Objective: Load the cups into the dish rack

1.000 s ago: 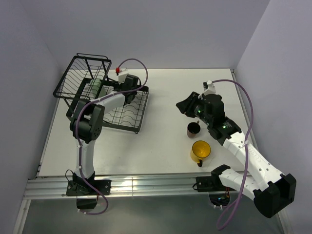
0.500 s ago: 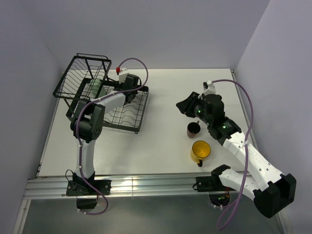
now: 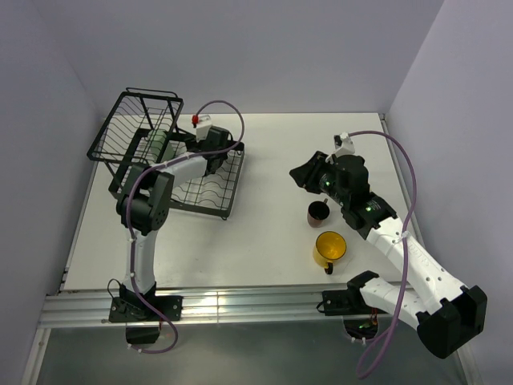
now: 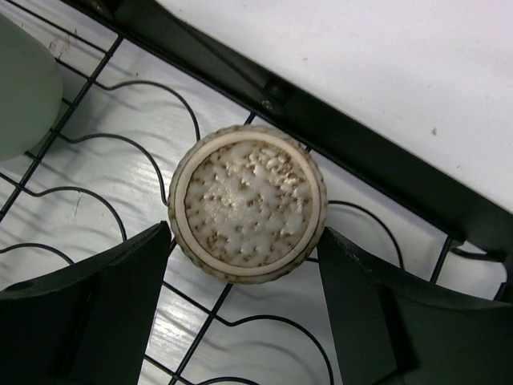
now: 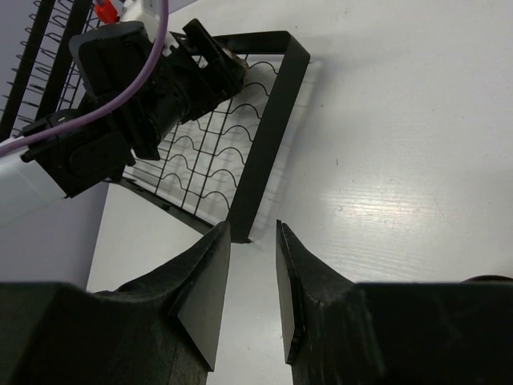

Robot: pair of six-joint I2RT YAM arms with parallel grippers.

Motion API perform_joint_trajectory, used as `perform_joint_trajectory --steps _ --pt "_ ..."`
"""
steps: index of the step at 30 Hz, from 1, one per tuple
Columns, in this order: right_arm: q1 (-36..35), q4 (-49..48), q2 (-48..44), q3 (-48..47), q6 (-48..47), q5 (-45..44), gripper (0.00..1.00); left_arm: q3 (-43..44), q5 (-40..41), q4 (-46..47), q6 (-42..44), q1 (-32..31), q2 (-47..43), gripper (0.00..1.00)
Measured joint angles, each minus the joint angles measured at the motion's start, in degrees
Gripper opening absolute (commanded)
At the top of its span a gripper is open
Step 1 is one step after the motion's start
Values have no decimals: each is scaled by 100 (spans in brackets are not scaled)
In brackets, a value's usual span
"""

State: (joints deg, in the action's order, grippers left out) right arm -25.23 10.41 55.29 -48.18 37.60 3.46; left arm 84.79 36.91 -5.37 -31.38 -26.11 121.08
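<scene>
Tumbler, pale green [image 3: 156, 144], lies in the dish rack [image 3: 204, 192]. Left gripper [image 4: 243, 234] stands jaws apart, flanking the beige speckled cup [image 4: 247, 210], upside down on the rack's tray. Right of the rack, right gripper [image 5: 252, 228] hangs narrowly parted, empty, above 2 mugs: dark brown mug [image 3: 319, 212], yellow mug [image 3: 329, 249].
</scene>
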Motion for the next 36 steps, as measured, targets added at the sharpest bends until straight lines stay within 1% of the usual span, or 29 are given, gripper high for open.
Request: perform_joint_trajectory --steps 2,3,4,11,14,15,17,22,25,29,36 --pt "0 0 0 0 0 2 37 -59 4 0 2 -9 -2 82" --pt "0 0 0 0 0 0 37 -105 15 9 4 -13 -7 92" --pt "0 0 0 0 0 0 37 -140 33 9 22 -20 -15 94" --pt "0 2 0 0 -2 -2 37 -341 177 94 68 -111 -269 96" --pt "0 17 0 0 -4 -22 37 -343 210 138 74 -151 -525 97" --pt "0 31 0 0 -7 -48 37 -343 223 151 79 -162 -623 99" --pt "0 72 0 0 -13 -103 37 -343 247 166 105 -190 -831 99" --pt "2 518 4 -96 -44 -494 37 -343 240 177 205 -330 -1283 99" --pt "2 988 2 -269 -94 -894 38 -341 186 131 223 -520 -1523 99" --pt "4 1510 -142 -389 -127 -1364 41 -341 -44 -81 188 -929 -1930 99" --pt "7 2238 -407 -476 -129 -1827 40 -380 -717 -505 11 -1648 -3233 99"
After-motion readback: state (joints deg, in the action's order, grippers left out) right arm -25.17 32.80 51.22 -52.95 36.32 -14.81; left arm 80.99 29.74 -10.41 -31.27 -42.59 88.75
